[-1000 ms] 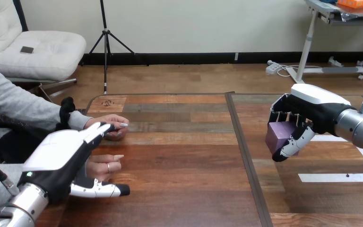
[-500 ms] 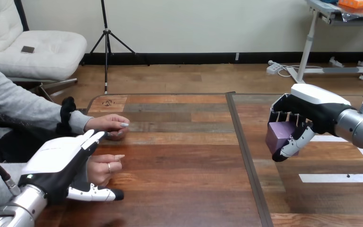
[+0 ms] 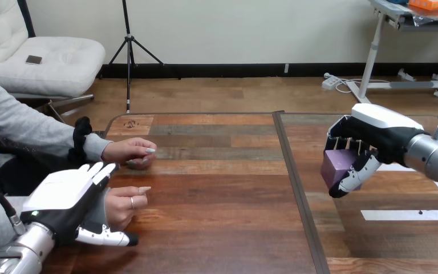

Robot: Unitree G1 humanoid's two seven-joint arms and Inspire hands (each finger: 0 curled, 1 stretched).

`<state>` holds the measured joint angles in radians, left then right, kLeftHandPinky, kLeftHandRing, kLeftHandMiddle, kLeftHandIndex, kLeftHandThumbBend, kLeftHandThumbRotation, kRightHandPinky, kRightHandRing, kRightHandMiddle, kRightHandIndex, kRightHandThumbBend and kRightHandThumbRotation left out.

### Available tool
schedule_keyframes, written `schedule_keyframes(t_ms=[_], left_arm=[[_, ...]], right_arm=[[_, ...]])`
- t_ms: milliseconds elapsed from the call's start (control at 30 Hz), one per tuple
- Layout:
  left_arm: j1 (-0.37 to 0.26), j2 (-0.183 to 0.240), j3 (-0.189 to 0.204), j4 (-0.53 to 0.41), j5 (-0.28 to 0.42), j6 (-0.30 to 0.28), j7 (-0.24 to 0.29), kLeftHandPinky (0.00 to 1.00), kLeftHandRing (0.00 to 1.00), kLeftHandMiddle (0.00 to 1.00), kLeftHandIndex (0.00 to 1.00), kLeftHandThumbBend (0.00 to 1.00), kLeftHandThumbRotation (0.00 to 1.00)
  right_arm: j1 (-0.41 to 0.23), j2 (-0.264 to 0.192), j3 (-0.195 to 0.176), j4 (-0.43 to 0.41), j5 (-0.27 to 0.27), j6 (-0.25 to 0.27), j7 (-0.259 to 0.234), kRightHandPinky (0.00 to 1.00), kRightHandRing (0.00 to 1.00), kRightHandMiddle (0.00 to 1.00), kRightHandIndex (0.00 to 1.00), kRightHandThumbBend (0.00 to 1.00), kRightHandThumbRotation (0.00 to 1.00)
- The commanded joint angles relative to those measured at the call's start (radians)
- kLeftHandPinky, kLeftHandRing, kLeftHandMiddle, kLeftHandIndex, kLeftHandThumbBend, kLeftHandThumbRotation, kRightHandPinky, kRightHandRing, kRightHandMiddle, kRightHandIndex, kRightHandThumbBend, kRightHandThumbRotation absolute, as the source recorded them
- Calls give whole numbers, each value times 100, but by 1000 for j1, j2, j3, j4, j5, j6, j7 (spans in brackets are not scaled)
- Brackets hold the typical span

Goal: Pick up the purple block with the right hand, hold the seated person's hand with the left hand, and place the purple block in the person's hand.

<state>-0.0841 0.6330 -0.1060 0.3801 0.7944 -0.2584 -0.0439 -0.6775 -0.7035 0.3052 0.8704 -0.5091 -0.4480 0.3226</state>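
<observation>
The purple block hangs above the right half of the table, my right hand shut on it with fingers over its top and thumb below. At the lower left my left hand is open. Its straight fingers reach past the wrist of the person's nearer hand, and its thumb stretches along the table beside that hand. The person's nearer hand rests loosely curled on the wood, partly hidden by my left hand. I cannot tell whether the two touch.
The person's other hand rests on the wooden table farther back at the left. A dark seam splits the tabletop. White tape strips mark the right part.
My left hand has drawn back and down toward the left, its fingers now lower beside the person's nearer hand. The right hand with the block has barely moved.
</observation>
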Motion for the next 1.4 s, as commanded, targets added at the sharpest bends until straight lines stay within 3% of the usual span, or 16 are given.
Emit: schedule_keyframes(t_ms=[0,533,900,1367], left_arm=[[-81,39,-20,31,10,10,31,87,99,100,97,100,55],[-126,62,-71,133,42,25,110,88,99,100,96,100,51],[-142,71,-88,178,32,26,130,89,98,100,95,100,52],[-161,78,-107,226,42,43,142,86,95,98,95,100,52]], right_arm=[[-31,3,-19,-19,15,-13,-17,36,40,45,44,79,0],[-27,6,-22,-15,19,-13,-16,37,42,46,44,79,0],[-28,9,-21,-22,20,7,-3,35,40,45,44,79,0],[-28,6,-22,-20,23,-7,0,34,39,44,44,79,0]])
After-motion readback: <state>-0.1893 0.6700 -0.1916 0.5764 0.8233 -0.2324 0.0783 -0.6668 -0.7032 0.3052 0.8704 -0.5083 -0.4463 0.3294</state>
